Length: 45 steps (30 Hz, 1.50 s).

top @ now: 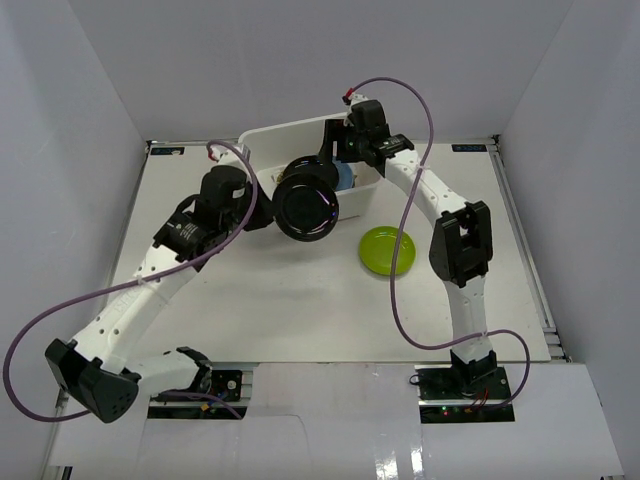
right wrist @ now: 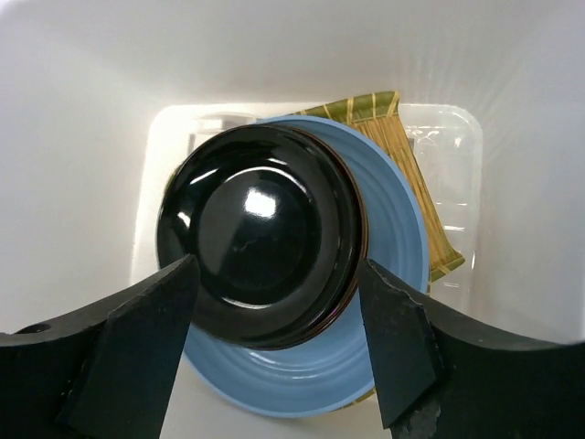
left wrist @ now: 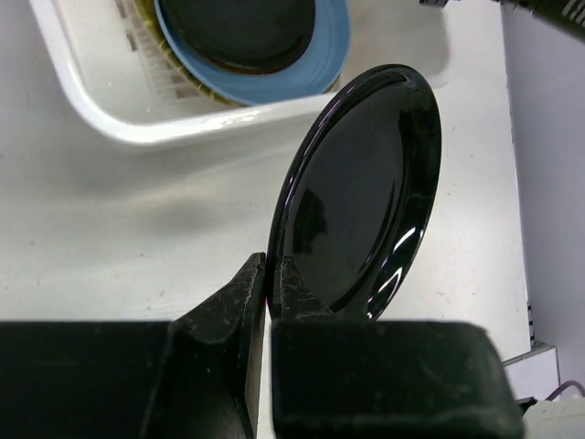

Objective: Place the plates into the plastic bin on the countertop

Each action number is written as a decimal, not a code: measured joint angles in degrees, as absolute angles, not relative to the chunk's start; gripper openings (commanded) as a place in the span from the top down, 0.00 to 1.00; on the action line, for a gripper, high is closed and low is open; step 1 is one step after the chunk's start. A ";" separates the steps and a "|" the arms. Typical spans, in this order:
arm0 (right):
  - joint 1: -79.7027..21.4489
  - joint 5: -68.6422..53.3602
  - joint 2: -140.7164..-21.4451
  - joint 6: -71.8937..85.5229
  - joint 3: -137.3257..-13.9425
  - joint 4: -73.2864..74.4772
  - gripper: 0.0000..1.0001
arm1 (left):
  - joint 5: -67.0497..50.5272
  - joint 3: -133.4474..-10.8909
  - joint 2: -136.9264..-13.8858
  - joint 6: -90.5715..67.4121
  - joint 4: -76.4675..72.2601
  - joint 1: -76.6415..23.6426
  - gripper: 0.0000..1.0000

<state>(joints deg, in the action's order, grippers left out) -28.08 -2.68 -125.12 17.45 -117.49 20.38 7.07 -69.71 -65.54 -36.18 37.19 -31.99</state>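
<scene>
Black plate (left wrist: 361,192) held tilted; black dish (right wrist: 260,233) atop blue plate (right wrist: 393,265) in bin (top: 262,137).

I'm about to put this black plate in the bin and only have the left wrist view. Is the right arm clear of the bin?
Observer: No. The right arm reaches over the bin, its jaws open on either side of another black plate that lies on the blue plate.
Operator: Any plates waiting outside the bin?
Observer: One. A green plate lies on the table, to the right of the held plate.
</scene>
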 measured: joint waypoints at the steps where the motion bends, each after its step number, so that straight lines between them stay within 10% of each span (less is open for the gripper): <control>1: -27.97 -2.83 -124.68 17.47 -117.62 20.29 0.28 | 7.25 -71.61 -66.89 -36.01 37.01 -31.94 1.00; 11: -14.22 -2.81 -95.44 20.58 -90.80 14.48 0.58 | 6.87 -89.21 -87.57 -34.28 31.99 -26.68 1.00; 22: -6.44 -4.32 -72.69 22.87 -47.62 5.43 0.29 | 3.36 -104.31 -113.40 -34.24 30.06 -19.73 1.00; 29: -6.39 -8.10 -72.66 24.03 -34.94 3.18 0.30 | 2.74 -106.56 -120.22 -33.76 29.71 -18.98 0.99; 31: -6.39 -9.61 -72.97 24.67 -33.06 1.19 0.34 | 2.55 -106.54 -121.03 -33.65 29.41 -18.74 0.91; 39: -6.39 -11.09 -80.97 28.88 -31.70 -6.66 0.48 | 2.85 -104.14 -120.44 -31.70 27.83 -18.17 0.04; 45: -6.39 -10.81 -84.40 31.94 -31.70 -11.77 0.75 | 1.56 -95.74 -111.74 -30.94 26.61 -18.94 0.02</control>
